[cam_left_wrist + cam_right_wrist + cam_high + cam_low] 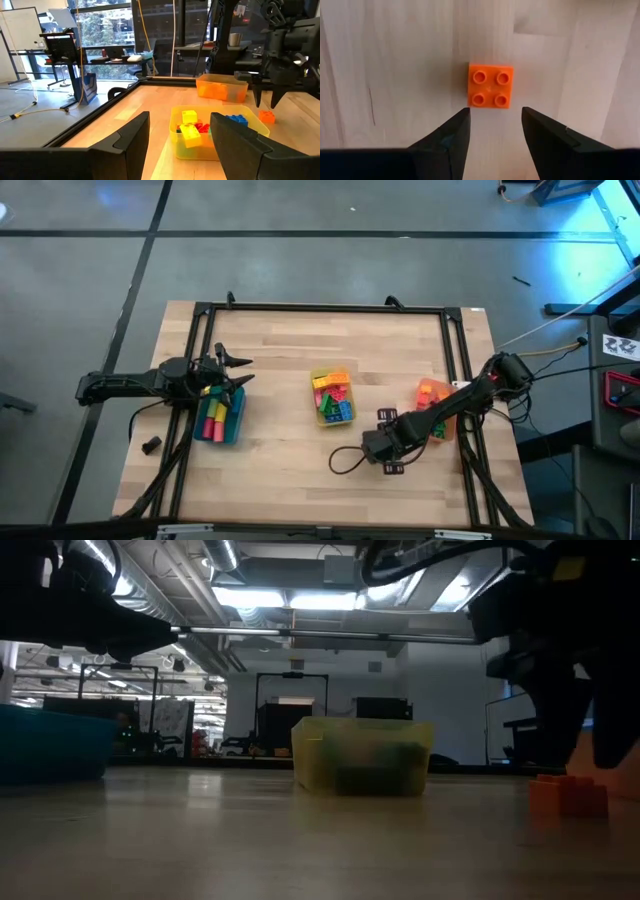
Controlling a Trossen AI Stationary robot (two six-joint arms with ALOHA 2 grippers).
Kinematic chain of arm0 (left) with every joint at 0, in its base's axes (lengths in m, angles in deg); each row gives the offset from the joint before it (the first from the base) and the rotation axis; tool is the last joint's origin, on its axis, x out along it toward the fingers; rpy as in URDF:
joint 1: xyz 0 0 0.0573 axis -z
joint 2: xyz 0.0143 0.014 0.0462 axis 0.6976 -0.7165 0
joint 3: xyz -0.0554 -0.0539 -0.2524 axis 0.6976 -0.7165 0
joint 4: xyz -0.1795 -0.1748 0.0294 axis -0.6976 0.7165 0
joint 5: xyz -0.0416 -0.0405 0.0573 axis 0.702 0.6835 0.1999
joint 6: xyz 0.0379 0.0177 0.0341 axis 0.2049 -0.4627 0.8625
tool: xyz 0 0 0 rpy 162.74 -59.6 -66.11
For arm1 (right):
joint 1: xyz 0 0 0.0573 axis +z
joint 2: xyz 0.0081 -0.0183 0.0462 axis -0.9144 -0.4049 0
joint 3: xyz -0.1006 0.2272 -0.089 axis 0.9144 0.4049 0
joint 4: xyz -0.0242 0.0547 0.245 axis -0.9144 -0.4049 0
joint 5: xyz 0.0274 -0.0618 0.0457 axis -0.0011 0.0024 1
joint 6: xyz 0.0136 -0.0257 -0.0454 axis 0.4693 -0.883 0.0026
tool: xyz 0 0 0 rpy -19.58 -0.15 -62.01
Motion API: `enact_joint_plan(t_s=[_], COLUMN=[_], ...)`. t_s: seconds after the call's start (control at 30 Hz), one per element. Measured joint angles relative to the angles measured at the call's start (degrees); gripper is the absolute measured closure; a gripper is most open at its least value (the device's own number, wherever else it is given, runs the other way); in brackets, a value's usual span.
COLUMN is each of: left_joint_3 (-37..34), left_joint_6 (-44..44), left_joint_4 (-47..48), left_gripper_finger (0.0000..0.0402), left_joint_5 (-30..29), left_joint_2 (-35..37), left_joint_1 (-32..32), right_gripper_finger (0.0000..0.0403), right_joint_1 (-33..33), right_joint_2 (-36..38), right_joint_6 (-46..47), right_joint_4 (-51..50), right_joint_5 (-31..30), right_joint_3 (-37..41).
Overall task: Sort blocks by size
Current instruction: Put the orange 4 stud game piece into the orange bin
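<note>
Wooden slatted tabletop (290,360) fills the scene, three bins across it: translucent blue bin (222,418) at left, yellow bin (333,398) centre, orange bin (436,422) right, the last two holding bricks. Left pincer (240,371) hovers above the blue bin, fingers apart, empty. Right pincer (492,131) hangs spread just above a lone square orange four-stud brick (490,86) lying on bare wood near the orange bin.

A lab: whiteboard (17,42), desks (120,60), exposed ceiling ducts (150,590).

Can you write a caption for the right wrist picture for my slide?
Right gripper open above a lone orange block, four studs up, on the wooden table.
</note>
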Motion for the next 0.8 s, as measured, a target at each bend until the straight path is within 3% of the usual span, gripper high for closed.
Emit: enact_joint_plan(t_s=[0.8], left_joint_3=[0.0], left_joint_6=[0.0], left_joint_4=[0.0], left_gripper_finger=[0.0208], left_joint_5=[0.0], left_joint_2=[0.0], left_joint_1=[0.0], right_gripper_finger=[0.0223], right_joint_1=[-0.15], right_joint_2=[-2.5], right_joint_6=[3.27], right_joint_4=[2.39], right_joint_5=[-1.01], right_joint_3=[-0.11])
